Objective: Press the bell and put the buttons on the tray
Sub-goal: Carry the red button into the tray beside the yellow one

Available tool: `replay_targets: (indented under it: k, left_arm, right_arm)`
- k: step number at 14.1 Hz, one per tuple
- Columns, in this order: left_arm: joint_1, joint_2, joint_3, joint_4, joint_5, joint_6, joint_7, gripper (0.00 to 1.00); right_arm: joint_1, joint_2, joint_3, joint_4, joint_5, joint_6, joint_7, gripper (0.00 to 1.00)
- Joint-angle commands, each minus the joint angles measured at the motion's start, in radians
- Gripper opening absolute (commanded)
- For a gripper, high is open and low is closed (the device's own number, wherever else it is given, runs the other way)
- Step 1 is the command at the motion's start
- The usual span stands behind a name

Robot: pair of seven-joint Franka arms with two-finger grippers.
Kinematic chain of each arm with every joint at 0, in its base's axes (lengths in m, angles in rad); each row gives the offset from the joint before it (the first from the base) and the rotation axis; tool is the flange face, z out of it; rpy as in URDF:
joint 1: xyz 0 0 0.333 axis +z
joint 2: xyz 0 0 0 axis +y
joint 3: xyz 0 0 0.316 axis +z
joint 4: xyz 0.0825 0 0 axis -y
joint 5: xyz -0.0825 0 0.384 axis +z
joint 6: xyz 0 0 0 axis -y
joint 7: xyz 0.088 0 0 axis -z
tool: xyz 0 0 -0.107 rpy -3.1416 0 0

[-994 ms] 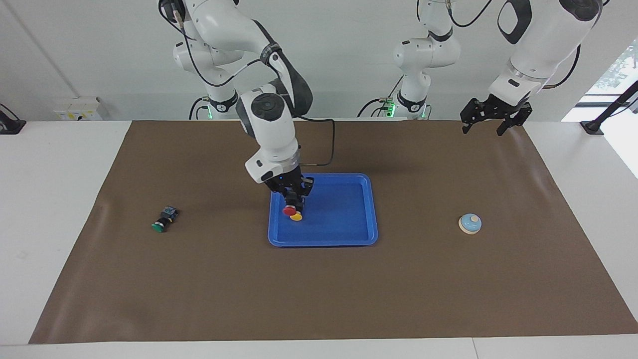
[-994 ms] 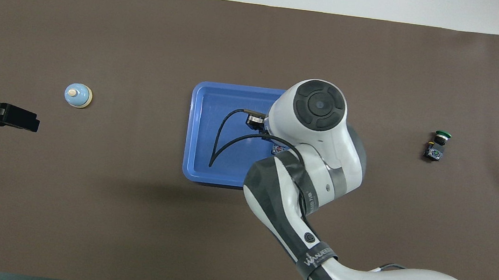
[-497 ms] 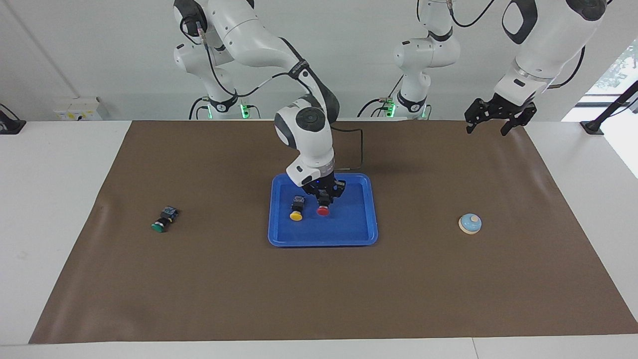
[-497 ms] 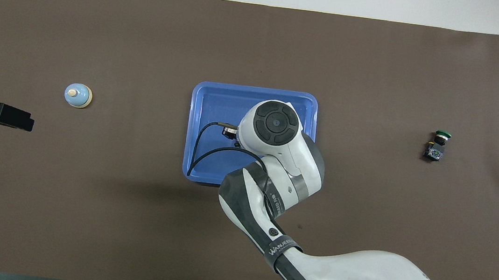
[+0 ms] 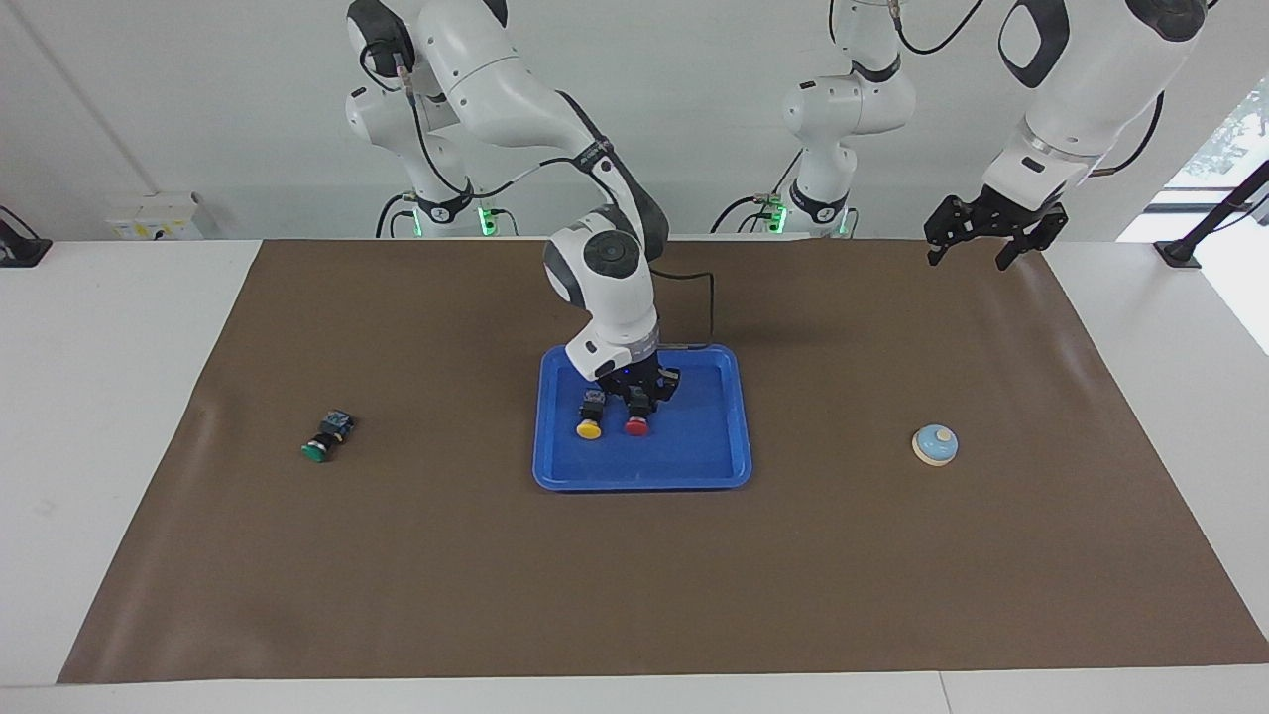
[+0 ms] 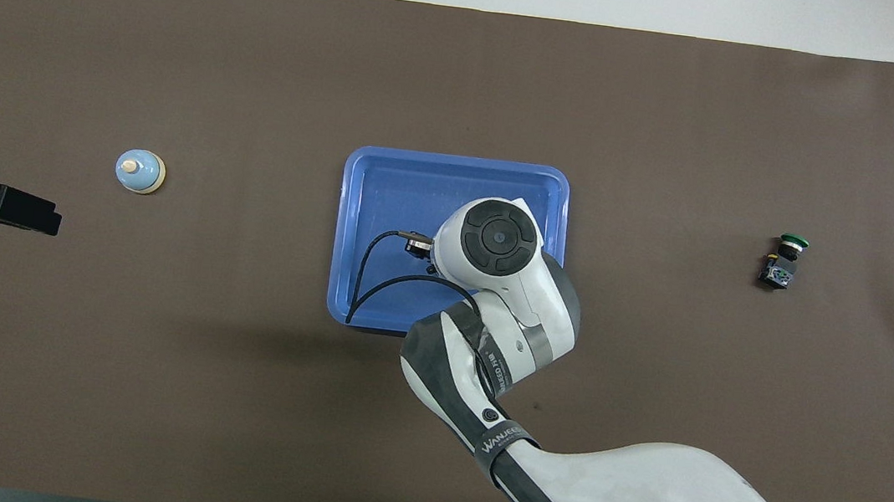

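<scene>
Brown matting covered the table [image 5: 634, 595] under a plain white wall. Toward my right arm's end lay the green button [image 5: 327, 436] on its side, well apart from everything, its long axis running roughly toward and away from me with the cap at the end farther from me. My right arm was plainly the nearer one to it, so I judged the next reach would swing that way.

In the blue tray [image 5: 709, 466] the yellow button [image 5: 590, 416] rested beside the red button [image 5: 636, 415]. My right end effector [image 5: 642, 392] was low in the tray, its fingers closed around the red button's black body, the cap pointing away from me; whether it already touched the tray floor I could not tell.

The bell [image 5: 935, 444] sat toward my left arm's end, apart from the tray. My left end effector [image 5: 986, 243] waited above the mat's edge, fingers spread and holding nothing.
</scene>
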Motion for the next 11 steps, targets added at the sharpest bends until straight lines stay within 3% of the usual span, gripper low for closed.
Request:
replay_targets:
  k: [1, 2, 3, 4, 7, 11]
  left_arm:
    - [0.005, -0.028, -0.002, -0.032, 0.013, 0.024, 0.014, 1.00]
    - [0.005, -0.028, -0.002, -0.031, 0.013, 0.024, 0.014, 1.00]
    - [0.005, -0.026, -0.002, -0.029, 0.013, 0.026, 0.014, 1.00]
    - [0.005, -0.026, -0.002, -0.029, 0.013, 0.027, 0.014, 1.00]
    - [0.005, -0.026, -0.002, -0.029, 0.013, 0.029, 0.014, 1.00]
    - [0.000, -0.023, -0.003, -0.022, 0.013, 0.027, 0.007, 1.00]
  right_arm:
    - [-0.005, -0.023, 0.002, -0.033, 0.002, 0.020, -0.008, 0.24]
    - [-0.005, -0.023, 0.002, -0.033, 0.002, 0.017, -0.006, 0.57]
    - [-0.007, -0.025, 0.002, -0.033, 0.002, 0.012, 0.003, 0.82]
    - [-0.005, -0.025, 0.002, -0.024, 0.004, 0.002, 0.007, 1.00]
    - [-0.010, -0.028, 0.002, 0.037, 0.007, -0.064, 0.085, 1.00]
    - [-0.112, -0.134, -0.005, 0.089, 0.004, -0.240, 0.086, 1.00]
